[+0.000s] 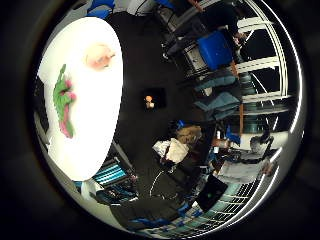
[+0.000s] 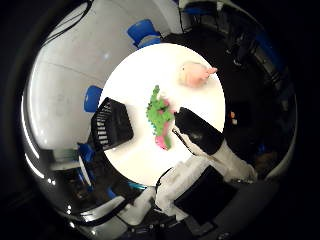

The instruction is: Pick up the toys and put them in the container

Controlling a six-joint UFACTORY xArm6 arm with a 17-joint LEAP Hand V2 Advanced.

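Note:
A round white table (image 2: 140,75) lies well below my palm. On it are a pink pig toy (image 2: 197,73) and a green dinosaur toy (image 2: 157,112) with pink at its end. A black slatted container (image 2: 113,122) stands at the table's edge, beside the green toy. My hand (image 2: 205,138) shows as a black and white finger reaching over the table close to the green toy, high above it, relaxed and holding nothing. The little finger side view shows the pink pig (image 1: 100,57) and the green toy (image 1: 65,100) on the table (image 1: 95,120).
Blue chairs stand round the table, one (image 2: 93,98) beside the container and one (image 2: 143,30) on the far side. The little finger side view shows dark floor, another blue chair (image 1: 214,47) and desks with clutter (image 1: 180,150) away from the table.

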